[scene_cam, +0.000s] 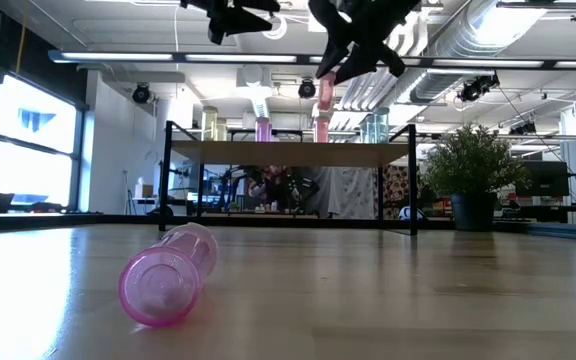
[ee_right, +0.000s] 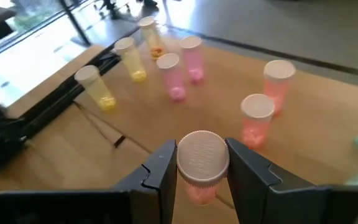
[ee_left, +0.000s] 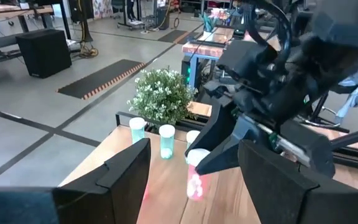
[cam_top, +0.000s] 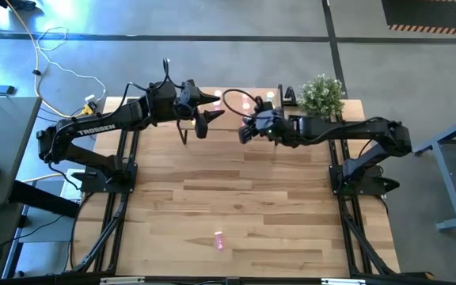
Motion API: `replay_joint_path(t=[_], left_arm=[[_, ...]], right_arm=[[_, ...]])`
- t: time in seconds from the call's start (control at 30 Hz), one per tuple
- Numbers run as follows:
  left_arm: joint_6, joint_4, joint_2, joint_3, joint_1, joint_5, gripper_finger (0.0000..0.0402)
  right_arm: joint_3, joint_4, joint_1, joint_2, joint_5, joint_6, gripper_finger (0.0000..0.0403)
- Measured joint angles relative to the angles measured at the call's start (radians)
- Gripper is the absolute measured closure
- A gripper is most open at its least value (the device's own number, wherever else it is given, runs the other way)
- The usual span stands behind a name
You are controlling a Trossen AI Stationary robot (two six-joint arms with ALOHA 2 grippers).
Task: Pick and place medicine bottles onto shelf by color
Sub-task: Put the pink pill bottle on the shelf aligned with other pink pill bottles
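My right gripper (ee_right: 202, 167) is above the light-wood shelf (scene_cam: 293, 152) and is shut on a pinkish red-orange bottle with a white cap (scene_cam: 325, 94). On the shelf stand three yellow bottles (ee_right: 129, 59), two pink ones (ee_right: 169, 76), two red-orange ones (ee_right: 277, 84) and pale green ones (ee_left: 137, 130), all upright on their bases. My left gripper (cam_top: 204, 119) is open and empty above the shelf's left part, facing the right gripper. Another pink bottle (cam_top: 219, 240) lies on its side on the tabletop near the front edge. My right gripper pinches the bottle at its white cap (ee_right: 185, 163) between its two fingers, one on each side. The fingers come from above, slanting down. The bottle hangs upright below the fingers (scene_cam: 325, 100), lifted clear of the shelf.
A potted plant (cam_top: 321, 95) stands at the table's far right corner beside the shelf. The two grippers are close together over the shelf. The wood-plank tabletop (cam_top: 236, 198) between shelf and near edge holds only the lying pink bottle (scene_cam: 168, 275).
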Motion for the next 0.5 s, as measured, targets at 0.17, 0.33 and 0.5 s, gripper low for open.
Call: replay_joint_path(t=[0.17, 0.33, 0.5], left_arm=[[0.000, -0.016, 0.000, 0.000, 0.000, 0.000, 0.0167], [0.000, -0.020, 0.000, 0.000, 0.000, 0.000, 0.0167], [0.000, -0.020, 0.000, 0.000, 0.000, 0.000, 0.0167]], right_arm=[[0.000, -0.007, 0.072, 0.014, 0.130, 0.025, 0.0299], [0.000, -0.117, 0.145, 0.013, 0.225, 0.069, 0.0299], [0.000, -0.234, 0.174, 0.012, 0.291, 0.172, 0.0299]])
